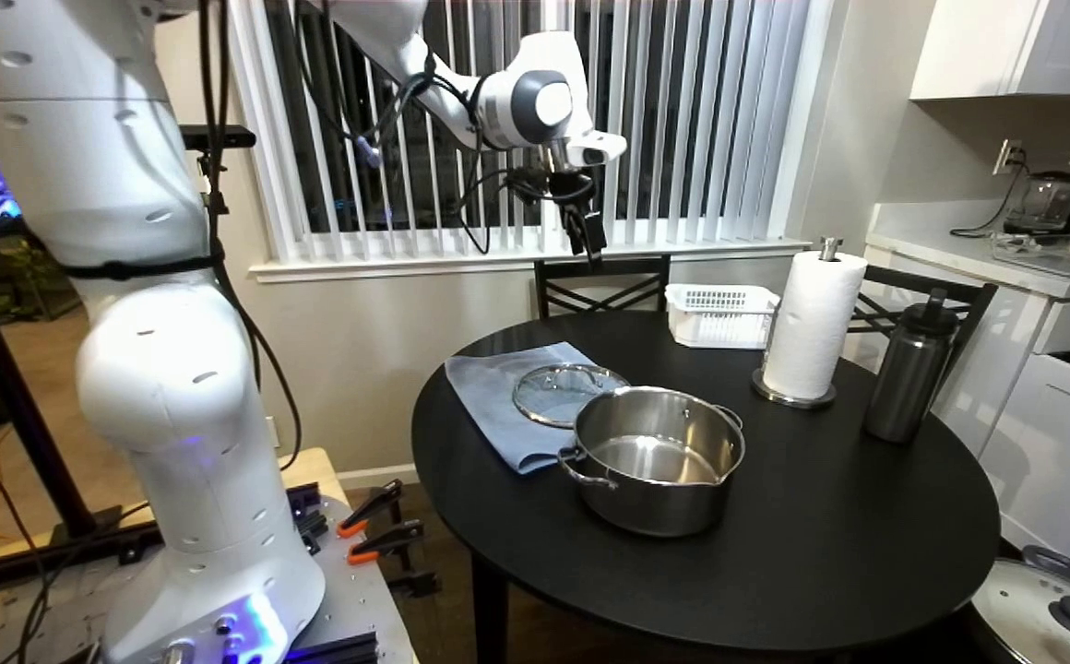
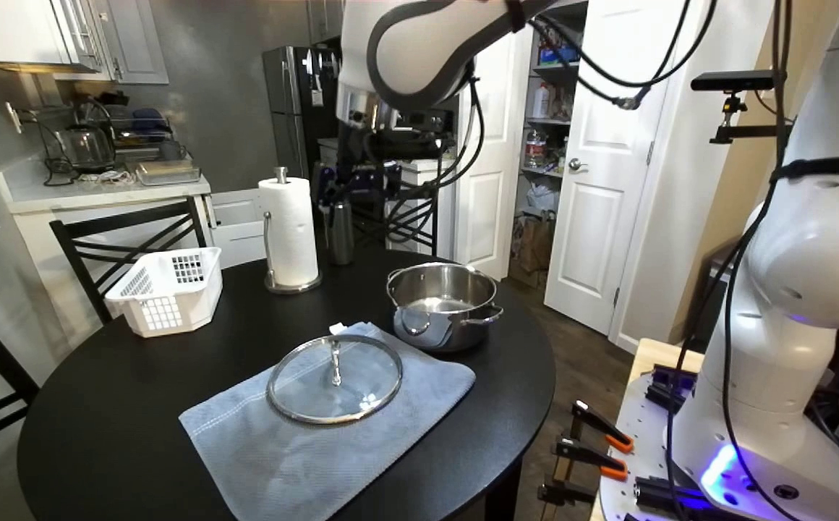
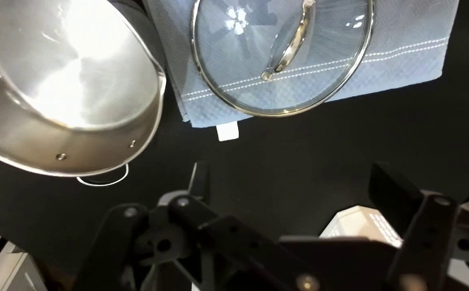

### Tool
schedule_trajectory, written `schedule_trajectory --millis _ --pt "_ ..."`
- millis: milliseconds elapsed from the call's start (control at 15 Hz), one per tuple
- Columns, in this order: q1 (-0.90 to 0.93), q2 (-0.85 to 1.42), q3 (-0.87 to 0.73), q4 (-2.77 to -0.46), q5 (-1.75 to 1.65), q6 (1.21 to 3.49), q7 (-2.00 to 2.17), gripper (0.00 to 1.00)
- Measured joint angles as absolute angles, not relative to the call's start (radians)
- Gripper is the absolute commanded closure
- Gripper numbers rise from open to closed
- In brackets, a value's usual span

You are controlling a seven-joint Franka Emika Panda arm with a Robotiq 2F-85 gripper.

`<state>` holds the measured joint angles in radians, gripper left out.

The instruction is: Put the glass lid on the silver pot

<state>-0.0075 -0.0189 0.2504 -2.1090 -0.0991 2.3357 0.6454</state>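
The glass lid [image 1: 564, 395] lies flat, handle up, on a folded blue cloth in both exterior views [image 2: 336, 391]. In the wrist view the lid [image 3: 234, 60] is at the top, with its curved metal handle partly cut off by the frame edge. The silver pot [image 1: 650, 507] stands open and upright on the table beside the lid, with a bright bare inside; it also shows in an exterior view [image 2: 456, 334] and at the left of the wrist view [image 3: 93, 151]. My gripper [image 1: 595, 247] is open and empty, high above the table. Its spread fingers [image 3: 293, 182] show bare table between them.
The blue cloth [image 2: 282, 463] lies on the round black table [image 1: 821, 553]. A white basket [image 1: 721, 318], a paper towel roll [image 1: 814, 323] and a dark bottle [image 1: 911, 373] stand along the table's far side. Black chairs [image 2: 137, 239] surround it.
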Motion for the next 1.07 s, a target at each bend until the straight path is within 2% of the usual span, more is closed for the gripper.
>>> schedule_trajectory --millis 200,667,1067 --pt "0.007 0.063 0.250 -2.045 -0.109 2.336 0.656 0.00" --pt "0.051 0.077 0.204 -2.029 -0.109 2.336 0.662 0.00" --pt "0.127 0.302 0.136 -1.988 -0.052 2.432 0.799 0.00"
